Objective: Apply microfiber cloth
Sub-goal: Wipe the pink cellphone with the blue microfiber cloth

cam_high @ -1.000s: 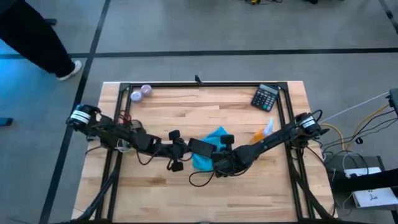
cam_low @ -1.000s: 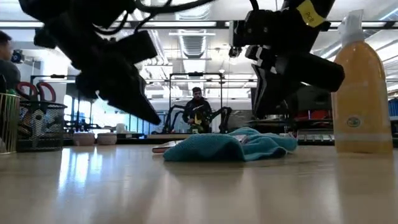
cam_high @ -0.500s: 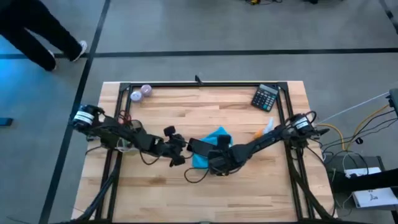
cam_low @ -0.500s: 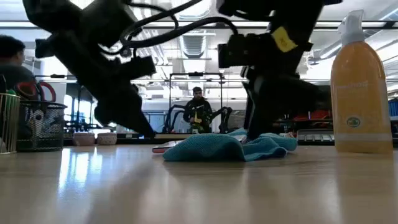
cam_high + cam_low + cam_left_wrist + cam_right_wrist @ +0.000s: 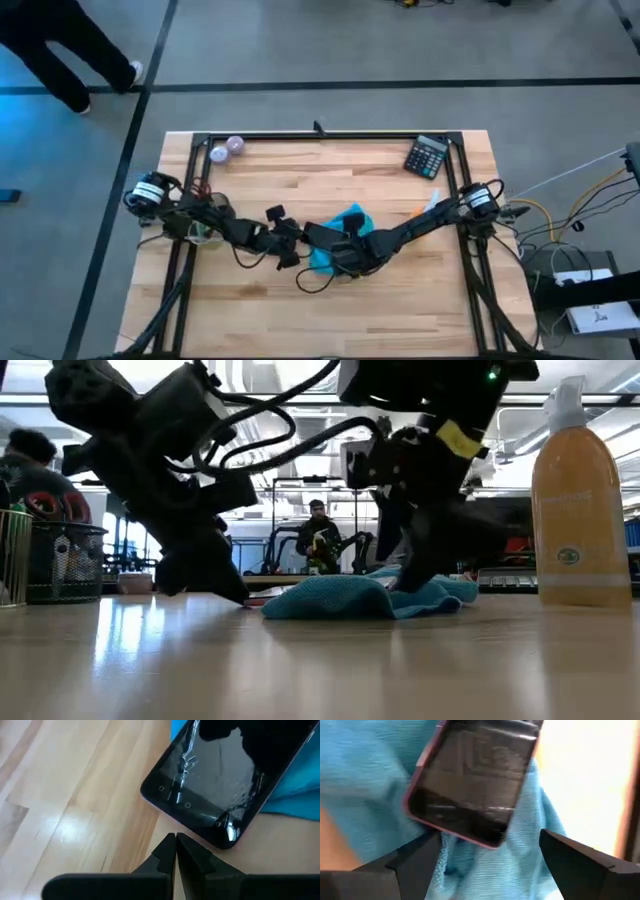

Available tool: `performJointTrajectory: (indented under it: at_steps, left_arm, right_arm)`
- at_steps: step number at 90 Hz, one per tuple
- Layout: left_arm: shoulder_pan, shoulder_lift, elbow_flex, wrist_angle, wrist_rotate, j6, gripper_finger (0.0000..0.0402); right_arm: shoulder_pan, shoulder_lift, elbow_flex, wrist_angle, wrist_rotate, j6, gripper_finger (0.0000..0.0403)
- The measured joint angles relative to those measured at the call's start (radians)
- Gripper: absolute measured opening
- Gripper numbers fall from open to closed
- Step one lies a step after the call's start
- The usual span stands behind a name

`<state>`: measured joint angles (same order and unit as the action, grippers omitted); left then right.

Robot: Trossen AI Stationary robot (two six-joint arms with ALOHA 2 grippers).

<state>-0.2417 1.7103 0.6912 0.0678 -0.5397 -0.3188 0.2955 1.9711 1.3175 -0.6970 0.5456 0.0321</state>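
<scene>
Table: pale wooden planks inside a dark frame, on a grey floor.
Microfiber cloth: teal-blue microfiber cloth bunched near the middle of the table; from table height it is a low rumpled heap.
Phone: black phone with a pinkish rim, lying partly on the cloth, its near end over bare wood; cracks show on the glass.
Right tool: right tool down over the cloth beside the phone, fingers spread wide, one each side of the phone's end with cloth between them; gripping nothing.
Left tool: left tool low over the table just short of the phone's corner, fingertips pressed together on nothing.
Spray bottle: orange spray bottle with a white nozzle, upright, to the right of the cloth.
Calculator: dark calculator near the far right corner, well apart from the cloth.
Small things: two pale round objects near the far left corner.
Room: a person behind the table, another at the left edge; dark trouser legs on the floor.
</scene>
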Motion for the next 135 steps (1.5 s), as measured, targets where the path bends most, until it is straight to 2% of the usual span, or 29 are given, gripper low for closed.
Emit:
performJointTrajectory:
  at_steps: [22,65,87,105,120,135]
  left_arm:
    - [0.003,0.001,-0.002,0.027,0.007,0.025,0.0]
    - [0.001,0.002,0.001,0.073,0.033,0.047,0.0]
    - [0.001,0.002,0.001,0.081,0.034,0.066,0.0]
    - [0.002,0.002,0.001,0.079,0.029,0.077,0.0]
    - [0.002,0.002,0.001,0.078,-0.012,0.076,0.0]
    - [0.0,0.002,0.001,0.072,-0.013,0.075,0.0]
  right_arm:
    - [0.021,0.002,0.002,0.068,-0.008,-0.06,0.0297]
    - [0.048,0.001,0.098,0.103,0.024,-0.13,0.0237]
    - [0.049,0.001,0.099,0.114,0.016,-0.121,0.0179]
    - [0.051,0.001,0.129,0.098,0.013,-0.079,0.0105]
    - [0.057,0.0,0.203,-0.02,0.055,-0.056,0.0021]
    - [0.057,0.0,0.339,-0.283,0.004,0.037,0.0021]
